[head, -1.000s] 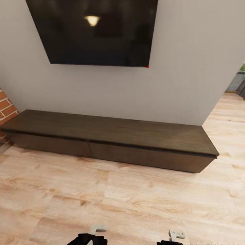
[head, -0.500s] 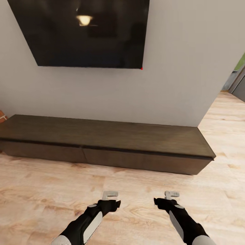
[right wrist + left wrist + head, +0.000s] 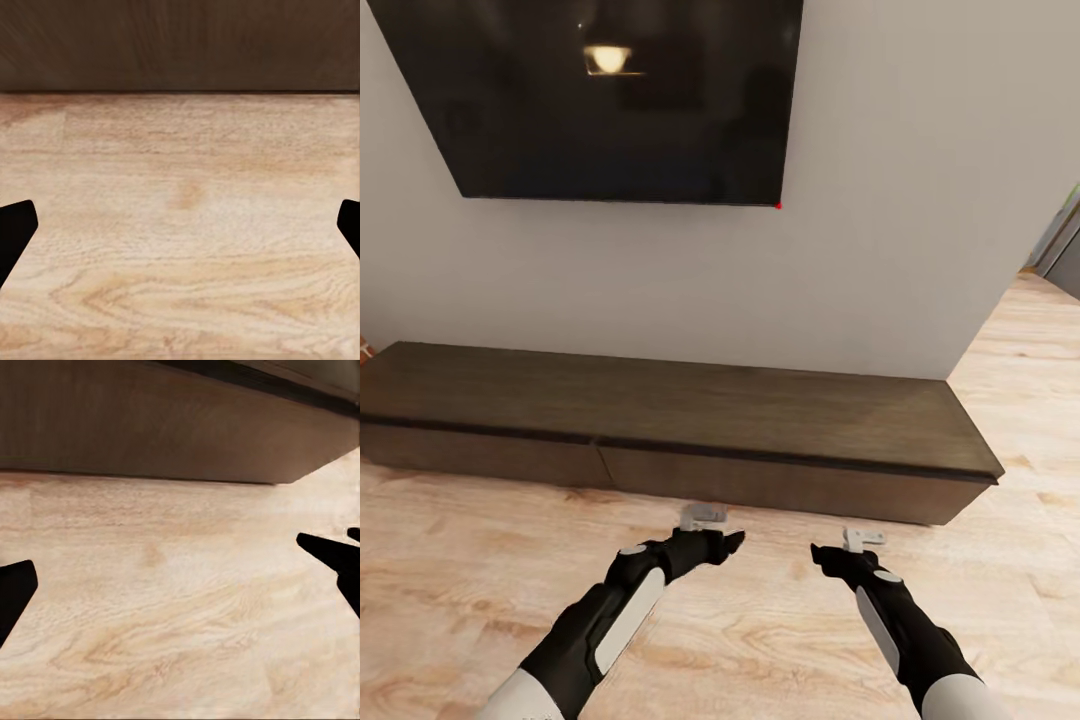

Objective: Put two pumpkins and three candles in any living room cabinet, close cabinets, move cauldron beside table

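Head view: one cabinet (image 3: 690, 420), long, low, dark brown wood, set against the far wall (image 3: 900, 230) and running from the left edge to right of centre. Flat bare top, thin dark groove under the top edge, two handleless drawer fronts visible with one vertical seam left of centre; both fronts flush, closed. One black TV (image 3: 600, 100) on the wall above it, a lamp reflection in the screen, tiny red dot at its lower right corner. Pale wood-plank floor (image 3: 460, 570) in front. Two arms reach forward from the near edge, black forearms with white upper parts. Left gripper (image 3: 712, 530) is over the floor just short of the cabinet front, near the middle. Right gripper (image 3: 857, 548) is over the floor to its right, a bit nearer, also close to the cabinet front. Neither touches the cabinet. Jaw state hard to read here.

Left wrist view: two dark fingertips (image 3: 330, 556) at opposite edges, wide gap between, spread apart, nothing held. Floor (image 3: 172, 600) under them, cabinet front (image 3: 150, 427) across the far side, its end corner showing.

Right wrist view: two dark fingertips (image 3: 16, 232) at opposite edges, spread wide, nothing held. Floor (image 3: 180, 225) below, cabinet front (image 3: 180, 45) straight ahead, plain dark wood grain.
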Tool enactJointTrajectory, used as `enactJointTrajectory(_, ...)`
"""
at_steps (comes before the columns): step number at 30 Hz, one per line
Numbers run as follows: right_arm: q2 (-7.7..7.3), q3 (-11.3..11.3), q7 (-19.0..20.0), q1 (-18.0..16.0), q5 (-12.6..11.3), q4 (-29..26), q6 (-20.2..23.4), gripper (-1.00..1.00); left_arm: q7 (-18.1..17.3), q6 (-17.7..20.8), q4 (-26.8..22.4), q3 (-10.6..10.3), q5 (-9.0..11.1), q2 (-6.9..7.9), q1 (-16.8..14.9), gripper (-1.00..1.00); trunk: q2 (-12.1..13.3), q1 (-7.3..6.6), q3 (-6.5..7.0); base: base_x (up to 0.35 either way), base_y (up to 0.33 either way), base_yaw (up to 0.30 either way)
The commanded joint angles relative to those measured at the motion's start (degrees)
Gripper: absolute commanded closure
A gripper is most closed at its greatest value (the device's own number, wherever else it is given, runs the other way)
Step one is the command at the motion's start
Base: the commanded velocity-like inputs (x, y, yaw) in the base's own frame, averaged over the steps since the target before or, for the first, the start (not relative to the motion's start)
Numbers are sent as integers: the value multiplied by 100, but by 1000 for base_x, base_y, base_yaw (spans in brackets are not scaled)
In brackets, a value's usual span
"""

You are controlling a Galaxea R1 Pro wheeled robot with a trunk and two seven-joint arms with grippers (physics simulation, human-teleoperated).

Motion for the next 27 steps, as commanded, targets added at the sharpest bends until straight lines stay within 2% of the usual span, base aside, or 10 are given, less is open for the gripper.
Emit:
enactJointTrajectory(1, -1, 3, 0, 0, 1, 3, 0, -100, -288, 408, -266, 20, 0, 9, 1, -100, 0, 0, 0, 0, 0, 0)
enactJointTrajectory(3, -2, 7, 6, -1, 8, 6, 1, -100, -1017, 1168, -850, 92, -7, -14, 1, -100, 0, 0, 0, 0, 0, 0)
enactJointTrajectory(4, -2, 8, 7, 0, 10, 7, 1, -100, -1270, 1345, -1040, 125, -7, -27, -2, -100, 0, 0, 0, 0, 0, 0)
enactJointTrajectory(9, -3, 9, -12, 1, 12, 13, -5, -100, -1967, 1717, -1551, 313, 79, -58, -165, -100, 0, 0, 0, 0, 0, 0)
enactJointTrajectory(11, -6, 9, -20, 1, 12, 39, -7, -100, -2279, 1995, -1649, 451, 308, -127, -344, -100, 0, 0, 0, 0, 0, 0)
enactJointTrajectory(13, -6, 9, -15, 1, 14, 58, -8, -100, -2685, 2298, -1678, 537, 871, -193, -789, -100, 0, 0, 0, 0, 0, 0)
enactJointTrajectory(14, -5, 9, -14, 1, 15, 58, -8, -100, -2744, 2332, -1681, 546, 988, -199, -877, -100, 0, 0, 0, 0, 0, 0)
enactJointTrajectory(18, 18, 43, -9, 1, 28, 79, 0, -100, -2976, 2403, -1677, 593, 2179, -197, -1484, -100, 0, 0, 0, 0, 0, 0)
enactJointTrajectory(25, 15, 69, -9, 9, 41, 180, 1, -100, -3018, 2368, -1869, 660, 2352, -150, -1534, -100, 0, 0, 0, 0, 0, 0)
enactJointTrajectory(27, 9, 70, -3, 8, 79, 183, 1, -100, -3210, 2364, -1945, 892, 2349, -83, -1513, -100, 0, 0, 0, 126, 0, 0)
